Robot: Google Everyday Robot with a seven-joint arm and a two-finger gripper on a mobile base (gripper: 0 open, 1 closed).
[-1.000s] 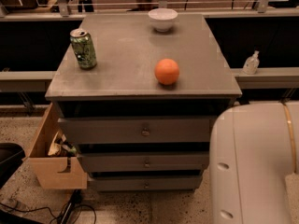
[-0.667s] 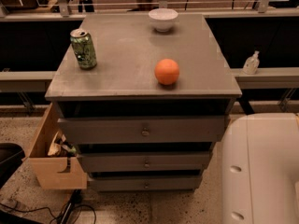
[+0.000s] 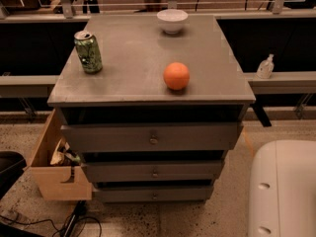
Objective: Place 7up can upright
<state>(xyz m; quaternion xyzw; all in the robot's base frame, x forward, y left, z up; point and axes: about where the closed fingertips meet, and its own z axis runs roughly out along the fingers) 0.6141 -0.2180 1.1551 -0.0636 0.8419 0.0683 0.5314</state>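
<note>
Cannot tell the fingers' state: gripper out of view, only white robot casing (image 3: pixel 284 189) at lower right. Can see the 7up can; on the surface (image 3: pixel 133 58), just that green patterned can (image 3: pixel 88 52), orange ball (image 3: pixel 176 76), white bowl (image 3: pixel 172 20).

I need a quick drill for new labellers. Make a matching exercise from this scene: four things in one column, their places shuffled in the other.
Things:
1. green can
2. white bowl
3. orange ball
4. small bottle

Places:
A. on the ledge off to the right
B. at the far edge of the cabinet top
C. on the left side of the cabinet top
D. near the front of the cabinet top, right of centre

Pairs: 1-C, 2-B, 3-D, 4-A.

The gripper is not in view; only a white robot part shows at the lower right.
</note>
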